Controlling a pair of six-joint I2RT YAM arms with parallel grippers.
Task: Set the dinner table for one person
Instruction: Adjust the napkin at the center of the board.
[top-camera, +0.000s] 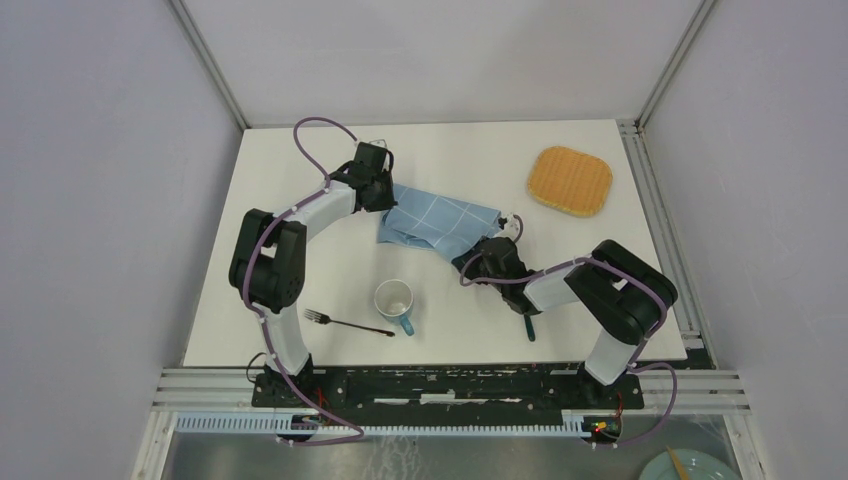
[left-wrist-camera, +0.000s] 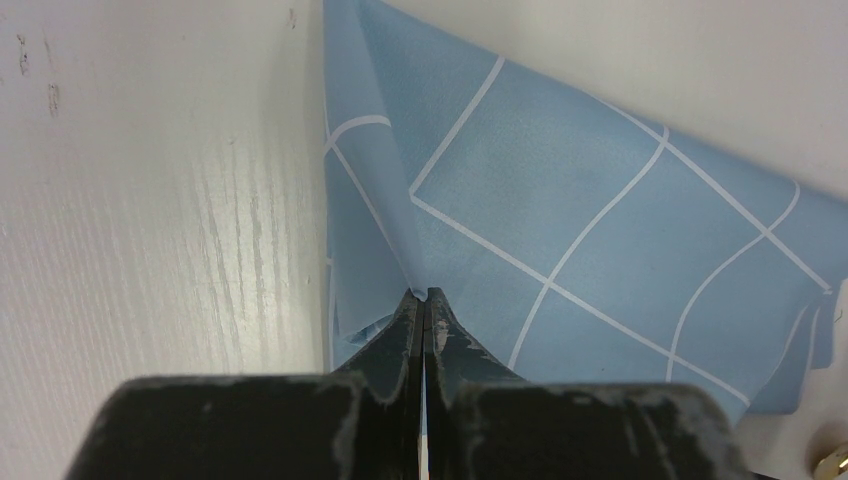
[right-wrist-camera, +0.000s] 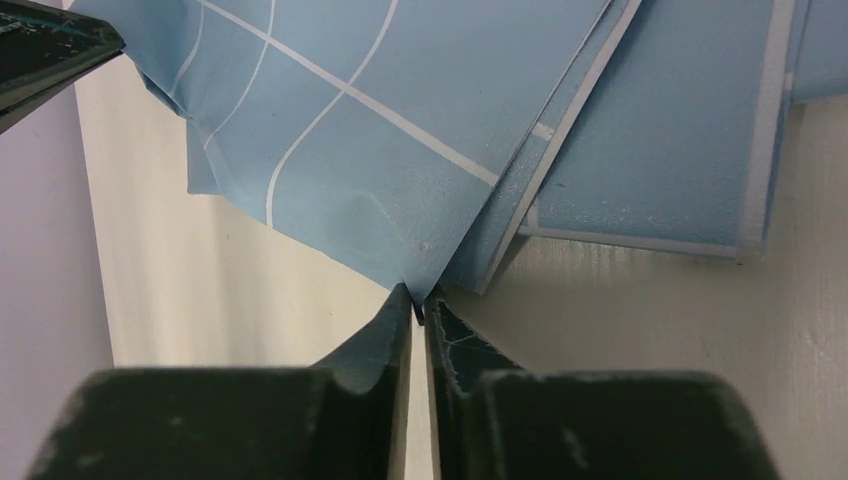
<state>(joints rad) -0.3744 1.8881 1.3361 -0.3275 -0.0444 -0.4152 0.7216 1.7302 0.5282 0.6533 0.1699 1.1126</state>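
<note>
Only overhead shows mug, fork; wrists show cloth.

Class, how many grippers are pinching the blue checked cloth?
2. The left gripper pinches the blue checked cloth at its far left end; the right gripper pinches its near right corner. Neither grip is hidden.

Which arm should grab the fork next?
Probably left: the fork lies on its side of the mug. The left gripper and right gripper both pinch the blue cloth, so either must let go first.

Bright, even light; soft shadows on the dinner table
</note>
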